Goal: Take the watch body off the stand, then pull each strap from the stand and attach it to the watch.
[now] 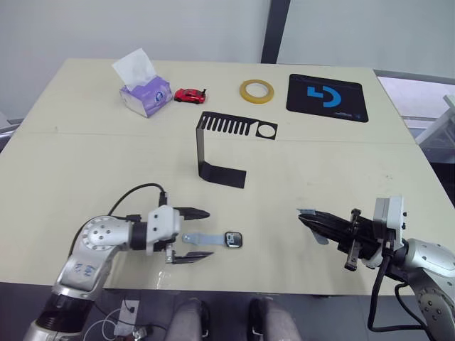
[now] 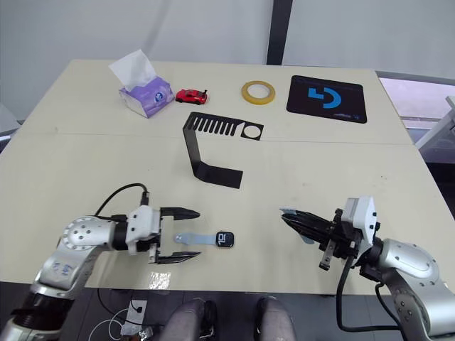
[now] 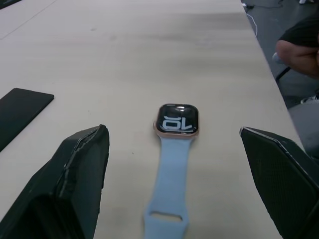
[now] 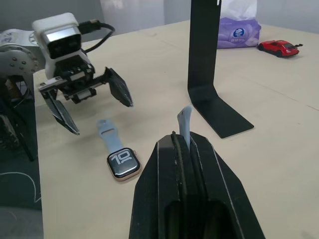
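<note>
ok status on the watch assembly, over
Left end effector open, straddling attached strap. Right end effector shut on second strap. Watch body flat on table, off the stand. Watch between end effectors.

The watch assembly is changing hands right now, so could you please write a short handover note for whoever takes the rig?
Left gripper: open, empty, fingers either side of the attached strap.
Right gripper: shut on the second strap, held above the table.
Watch body: flat on the table between the grippers, one strap already fitted on the side facing the left gripper.
Stand: further back on the table, nothing left on it.
Done: body off, both straps off, first strap attached.
Left: attach the held strap to the body's free side.
</note>
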`<state>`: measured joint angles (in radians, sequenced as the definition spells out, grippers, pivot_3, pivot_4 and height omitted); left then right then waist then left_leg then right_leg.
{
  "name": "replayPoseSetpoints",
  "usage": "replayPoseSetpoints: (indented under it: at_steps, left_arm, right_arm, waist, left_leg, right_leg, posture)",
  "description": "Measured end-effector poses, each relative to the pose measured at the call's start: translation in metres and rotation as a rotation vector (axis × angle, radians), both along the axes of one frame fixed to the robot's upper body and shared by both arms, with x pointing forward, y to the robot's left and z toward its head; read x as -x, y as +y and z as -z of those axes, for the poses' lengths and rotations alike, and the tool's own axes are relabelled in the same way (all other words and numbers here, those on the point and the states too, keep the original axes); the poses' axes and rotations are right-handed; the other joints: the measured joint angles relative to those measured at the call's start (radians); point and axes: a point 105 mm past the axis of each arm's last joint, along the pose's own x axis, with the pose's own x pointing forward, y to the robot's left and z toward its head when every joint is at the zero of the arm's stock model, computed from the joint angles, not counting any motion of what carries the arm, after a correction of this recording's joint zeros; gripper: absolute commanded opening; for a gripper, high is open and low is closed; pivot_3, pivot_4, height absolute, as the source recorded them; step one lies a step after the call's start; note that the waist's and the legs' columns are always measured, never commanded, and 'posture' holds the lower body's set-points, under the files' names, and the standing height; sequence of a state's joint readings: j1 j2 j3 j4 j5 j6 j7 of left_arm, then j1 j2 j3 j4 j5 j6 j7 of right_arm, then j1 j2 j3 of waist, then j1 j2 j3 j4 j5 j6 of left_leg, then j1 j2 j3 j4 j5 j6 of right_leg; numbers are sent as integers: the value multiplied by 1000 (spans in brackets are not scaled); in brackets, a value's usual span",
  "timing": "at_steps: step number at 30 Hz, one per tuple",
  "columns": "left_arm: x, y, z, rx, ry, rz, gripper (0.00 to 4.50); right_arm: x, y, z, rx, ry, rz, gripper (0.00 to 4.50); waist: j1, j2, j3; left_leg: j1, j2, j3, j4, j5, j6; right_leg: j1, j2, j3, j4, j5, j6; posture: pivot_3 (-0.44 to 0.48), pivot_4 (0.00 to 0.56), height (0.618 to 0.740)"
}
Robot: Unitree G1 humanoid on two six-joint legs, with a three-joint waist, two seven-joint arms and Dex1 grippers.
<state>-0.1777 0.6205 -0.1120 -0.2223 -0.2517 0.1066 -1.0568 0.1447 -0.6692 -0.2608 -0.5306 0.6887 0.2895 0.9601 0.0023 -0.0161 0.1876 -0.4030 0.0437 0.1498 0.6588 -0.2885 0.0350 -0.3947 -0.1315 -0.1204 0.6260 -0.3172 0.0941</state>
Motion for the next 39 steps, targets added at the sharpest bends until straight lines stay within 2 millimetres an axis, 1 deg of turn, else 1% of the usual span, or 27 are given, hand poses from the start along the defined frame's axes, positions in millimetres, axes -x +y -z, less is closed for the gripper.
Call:
replayPoseSetpoints:
  at_steps: [2,5,8,11,17,31,39]
  left_arm:
    - [-3,-14,6,-20,-2,21,4457]
    - [-4,-23,18,-50,31,45,4457]
    - [-9,-30,24,-55,49,35,4457]
    - [-13,-30,29,-58,57,9,4457]
    - [-13,-36,33,-60,66,14,4457]
    - [-14,-47,34,-60,58,42,4457]
    - [-15,-46,36,-58,53,47,4457]
  right_arm:
    - [2,5,0,5,5,-20,0]
    - [3,8,1,7,15,-31,0]
    - [2,9,0,9,17,-28,0]
    - [4,12,-2,12,9,-34,0]
    - [3,17,1,5,23,-39,0]
    - [2,16,2,11,24,-22,0]
    - [2,16,1,15,19,-23,0]
  waist:
    - [0,0,0]
    - [-1,0,0]
    - [-1,0,0]
    - [-1,0,0]
    - [1,0,0]
    - [3,-1,0]
    - [2,-1,-1]
  left_leg:
    - [0,0,0,0,0,0]
    - [0,0,0,0,0,0]
    - [0,0,0,1,0,0]
    - [0,0,0,1,0,0]
    - [0,0,0,3,0,0]
    - [0,0,-1,5,0,1]
    - [1,0,-1,5,0,1]
  right_leg:
    - [0,0,0,0,0,0]
    - [0,1,0,0,0,0]
    - [0,1,0,0,0,0]
    - [0,1,0,0,0,0]
    - [1,0,0,1,0,0]
    - [1,0,0,2,0,0]
    - [2,0,0,2,0,0]
  posture:
    - [0,150,740]
    - [0,150,740]
    - [0,150,740]
    - [0,150,740]
    - [0,150,740]
    - [0,150,740]
    - [0,150,740]
